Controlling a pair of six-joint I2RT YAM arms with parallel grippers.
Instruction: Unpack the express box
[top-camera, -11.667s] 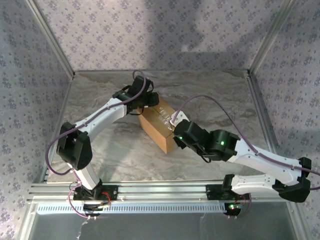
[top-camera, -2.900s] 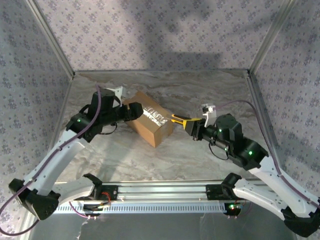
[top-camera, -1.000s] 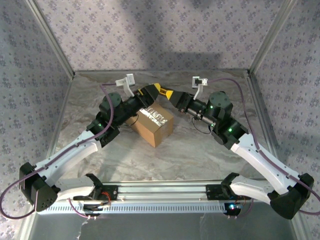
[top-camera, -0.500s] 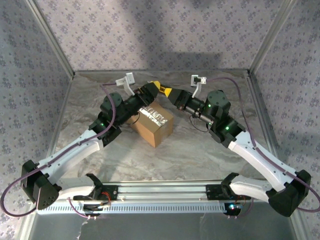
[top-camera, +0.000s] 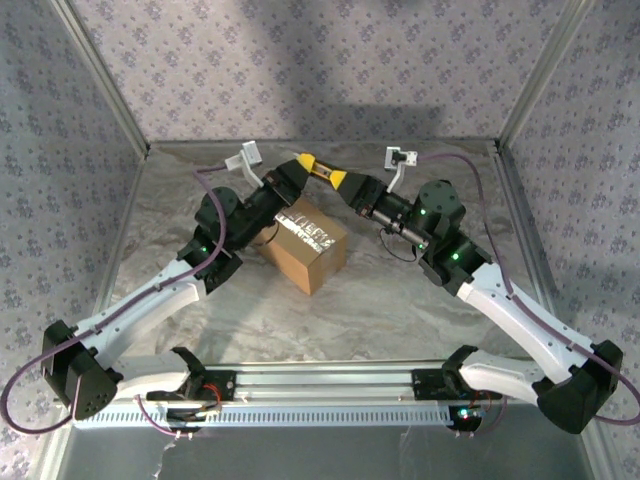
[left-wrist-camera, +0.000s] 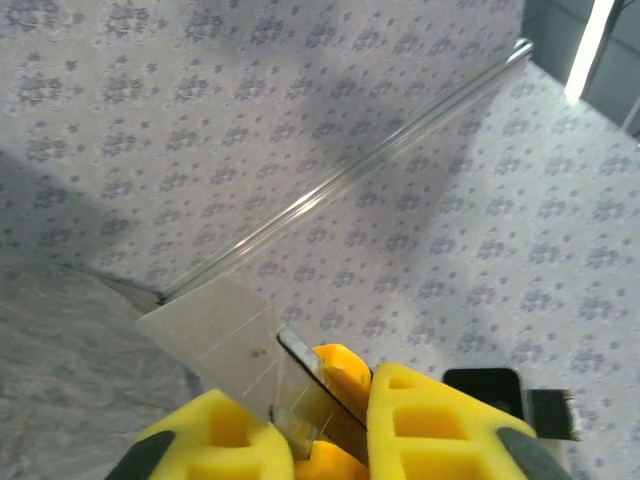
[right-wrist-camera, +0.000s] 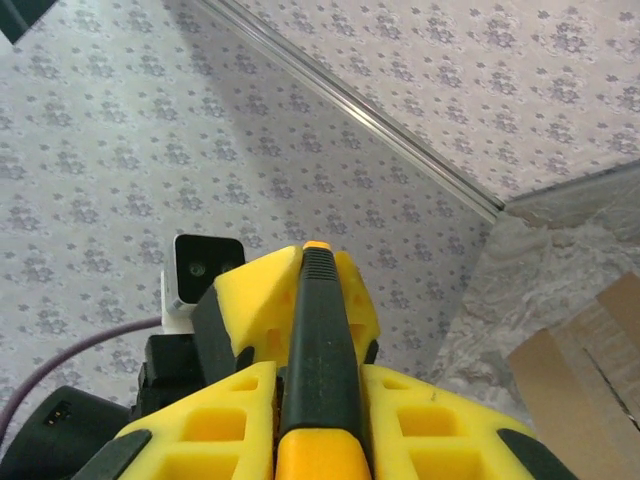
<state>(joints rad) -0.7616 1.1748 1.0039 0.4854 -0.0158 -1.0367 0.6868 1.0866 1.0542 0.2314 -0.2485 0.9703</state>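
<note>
Floral lilac wallpaper (top-camera: 300, 60) on three sides; grey marbled table (top-camera: 400, 300) below. Aluminium rail along near edge with both arm bases.

Express box (top-camera: 305, 245): mid-table, slightly left of centre, turned corner-on to the rail. Flaps down, shiny clear tape (top-camera: 305, 228) on the top seam. Nothing touches it. One corner of it shows low right in the right wrist view (right-wrist-camera: 585, 350).

Left gripper (top-camera: 300, 168): raised over the box's far side, pointing right. Yellow fingers (left-wrist-camera: 215, 435) pressed together on the front end of a yellow-and-black utility knife (top-camera: 325, 172). Bare silver blade (left-wrist-camera: 225, 340) sticks out up and to the left in the left wrist view.

Right gripper (top-camera: 350, 188): facing the left one from the right, just beside it. Fingers (right-wrist-camera: 430, 420) clamped on the knife's black-spined handle (right-wrist-camera: 320, 330). Left arm's wrist camera (right-wrist-camera: 200, 270) visible beyond it.

Knife bridges the two grippers, off the table, above and just beyond the box's far edge.
</note>
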